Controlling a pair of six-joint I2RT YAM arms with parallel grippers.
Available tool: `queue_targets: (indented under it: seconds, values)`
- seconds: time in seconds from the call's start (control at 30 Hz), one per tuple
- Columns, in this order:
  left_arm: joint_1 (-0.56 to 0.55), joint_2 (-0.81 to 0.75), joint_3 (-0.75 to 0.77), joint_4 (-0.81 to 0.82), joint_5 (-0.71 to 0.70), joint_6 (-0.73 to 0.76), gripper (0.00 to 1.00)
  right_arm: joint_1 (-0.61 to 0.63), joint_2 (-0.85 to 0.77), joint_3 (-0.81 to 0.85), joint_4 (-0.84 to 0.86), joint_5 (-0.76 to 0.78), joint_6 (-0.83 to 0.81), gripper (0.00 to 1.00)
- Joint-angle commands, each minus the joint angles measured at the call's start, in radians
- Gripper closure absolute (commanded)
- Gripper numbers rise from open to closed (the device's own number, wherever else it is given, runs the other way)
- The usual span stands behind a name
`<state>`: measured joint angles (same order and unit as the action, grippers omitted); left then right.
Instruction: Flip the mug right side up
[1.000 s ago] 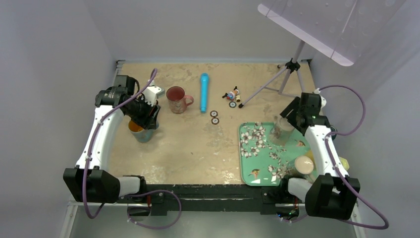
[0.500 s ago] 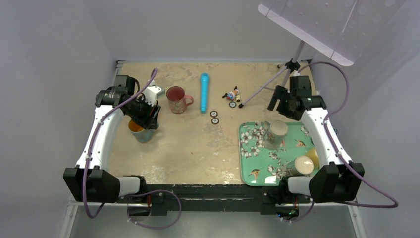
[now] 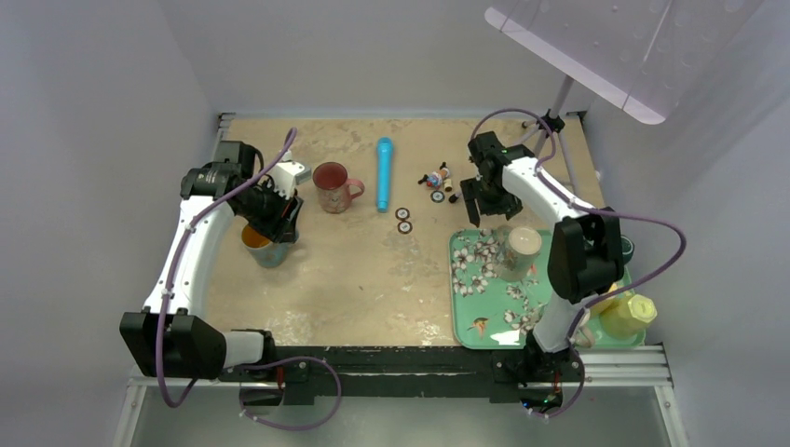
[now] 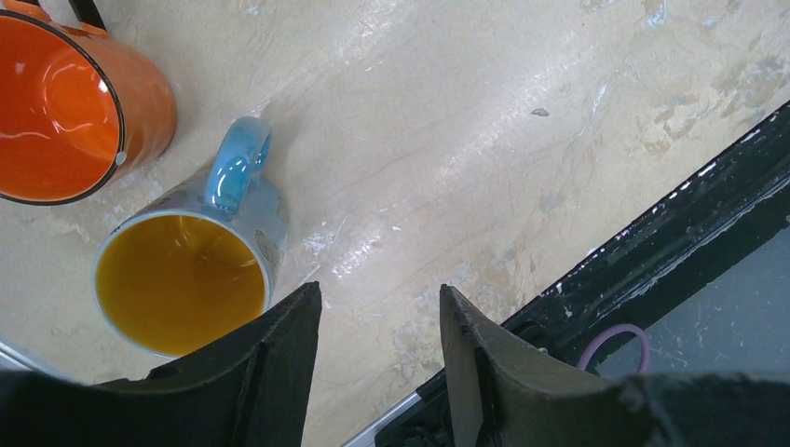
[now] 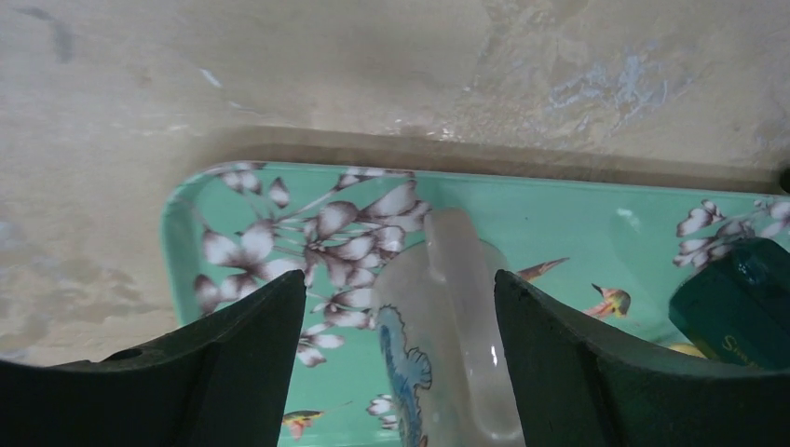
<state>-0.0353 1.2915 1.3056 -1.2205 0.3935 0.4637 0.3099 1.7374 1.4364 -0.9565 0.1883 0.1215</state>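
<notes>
We are seeing the mug (image 3: 522, 246) standing on the far part of the flowered green tray (image 3: 470, 298), at the right of the table (image 3: 373, 270), its pale flat end facing up, so it is looking bottom up. In the right wrist view the mug (image 5: 447, 326) is showing frosted sides with a blue print, and its handle is lying between our fingers, over the tray (image 5: 578, 214).

Our right gripper (image 3: 477, 207) is hovering just past the tray's far left corner, and in its own view the right gripper (image 5: 399, 279) is standing wide apart, gripping nothing. A dark green jar (image 5: 736, 307) is sitting on the tray beside the mug.

Across the table, our left gripper (image 3: 275, 223) is hanging over a blue mug (image 3: 265, 250). In the left wrist view the left gripper (image 4: 380, 291) is also spread and empty, the blue mug (image 4: 186, 270) is standing upright with its yellow inside showing, and an orange mug (image 4: 84, 102) is sitting just beside it.
</notes>
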Motion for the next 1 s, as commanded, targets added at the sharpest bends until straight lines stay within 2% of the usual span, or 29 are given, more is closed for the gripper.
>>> queue_targets:
  seconds: [0.0, 0.23, 0.37, 0.53, 0.6, 0.63, 0.67, 0.83, 0.97]
  values:
    - [-0.008, -0.01, 0.012, 0.019, 0.033, 0.009, 0.46, -0.008, 0.045, 0.017, -0.048, 0.143, -0.026, 0.23]
    - [-0.01, -0.014, 0.017, 0.016, 0.022, 0.013, 0.46, -0.011, 0.102, -0.056, -0.034, 0.151, -0.015, 0.25]
    - [-0.009, -0.012, 0.021, 0.014, 0.019, 0.015, 0.46, -0.014, 0.083, -0.074, -0.032, 0.077, -0.019, 0.44]
    - [-0.01, -0.012, 0.034, 0.003, 0.01, 0.025, 0.46, -0.014, 0.069, -0.084, -0.031, 0.059, -0.033, 0.57]
    - [-0.01, -0.014, 0.038, 0.001, 0.001, 0.03, 0.46, -0.014, 0.084, -0.084, -0.032, 0.048, -0.036, 0.73]
    - [-0.01, -0.014, 0.039, 0.0, -0.002, 0.031, 0.46, -0.014, 0.088, -0.083, -0.033, 0.044, -0.039, 0.92]
    - [-0.01, -0.016, 0.041, -0.001, -0.004, 0.033, 0.46, -0.014, 0.089, -0.082, -0.034, 0.043, -0.039, 1.0]
    - [-0.01, -0.015, 0.05, -0.014, 0.008, 0.032, 0.46, -0.012, 0.047, -0.047, -0.051, -0.075, -0.057, 1.0]
    - [-0.011, -0.013, 0.079, -0.038, 0.061, 0.014, 0.46, 0.006, -0.06, 0.011, -0.058, -0.17, -0.075, 1.0]
